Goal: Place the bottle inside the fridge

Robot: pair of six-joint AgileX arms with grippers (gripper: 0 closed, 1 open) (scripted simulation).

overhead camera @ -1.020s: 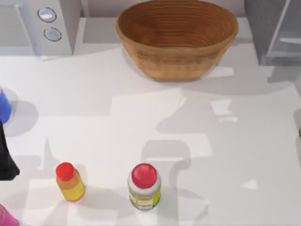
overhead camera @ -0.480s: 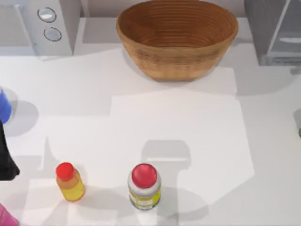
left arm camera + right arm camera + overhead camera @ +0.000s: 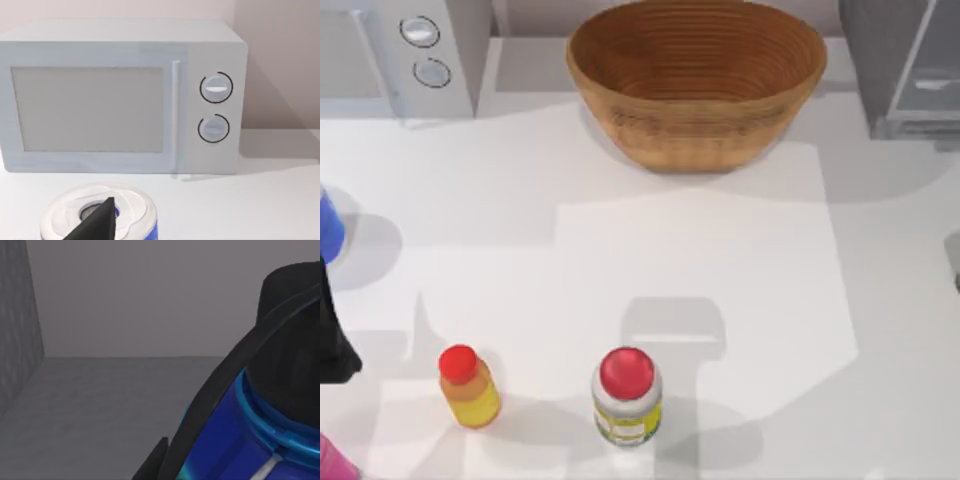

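Bottle (image 3: 280, 405) close before right wrist camera, inside dark grey fridge (image 3: 880, 60) interior; right end effector state cannot tell. Left arm parked at counter (image 3: 720, 260) left edge, end effector state cannot tell.

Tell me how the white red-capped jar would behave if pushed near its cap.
The white jar stands upright and taller than wide, so a high push would probably tip it. Its round body would likely roll once down. It looks rigid, so it probably won't deform.

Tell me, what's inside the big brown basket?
Nothing that I can see. From above, the basket shows just its ribbed brown inside walls and bottom. The near wall hides a little strip of its floor, so that bit stays unknown.
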